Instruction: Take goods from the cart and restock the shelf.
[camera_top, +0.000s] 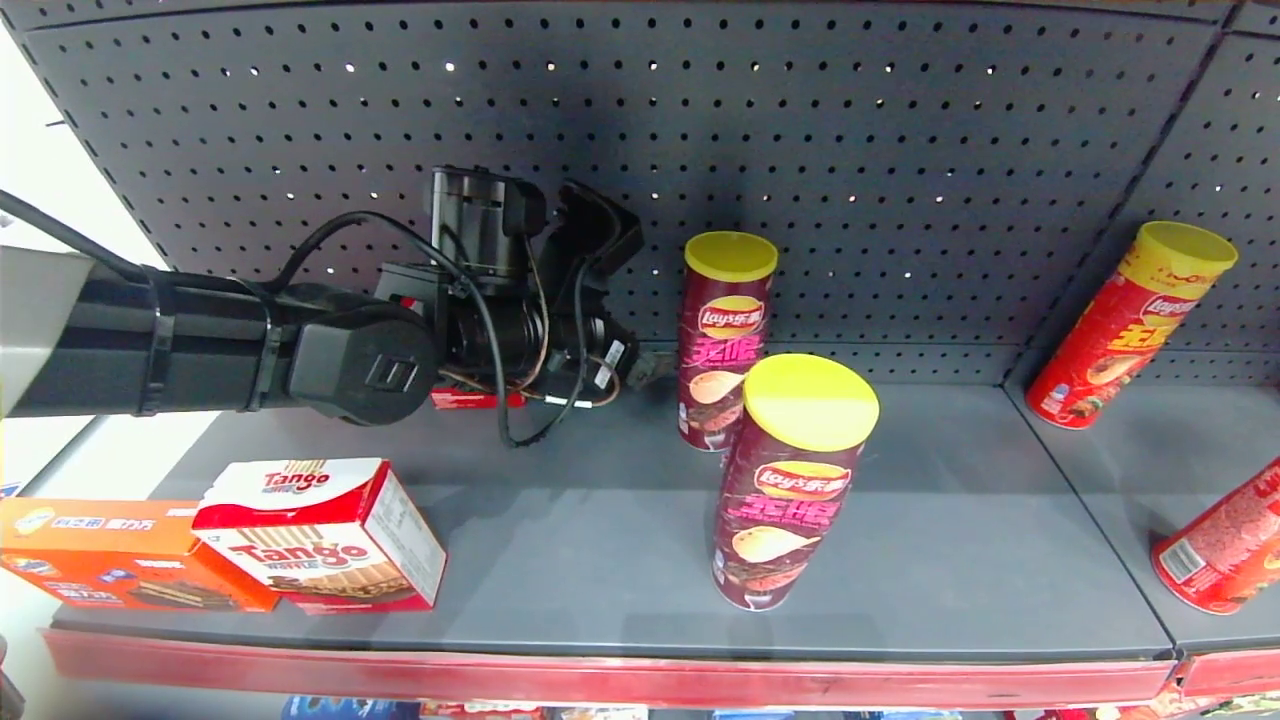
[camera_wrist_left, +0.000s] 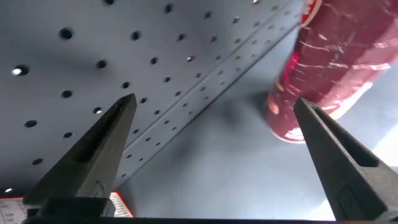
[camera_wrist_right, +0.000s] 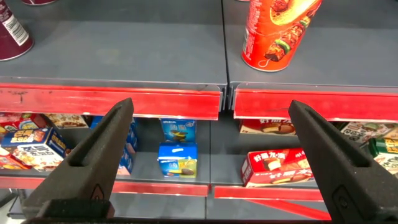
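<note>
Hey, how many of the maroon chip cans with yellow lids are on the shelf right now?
2. One maroon can stands at the back by the pegboard; the other stands in front of it, nearer the shelf edge. The left arm could hide another.

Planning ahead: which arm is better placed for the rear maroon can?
Left, probably: left gripper open over the shelf beside the rear maroon can; right gripper is outside its front.

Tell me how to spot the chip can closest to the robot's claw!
Find the grey shelf with the holey back wall. Near its middle stand a back can and a front can, dark red with yellow lids. Yours is the back one, by that wall beside the left claw; the other stands near the front edge.
</note>
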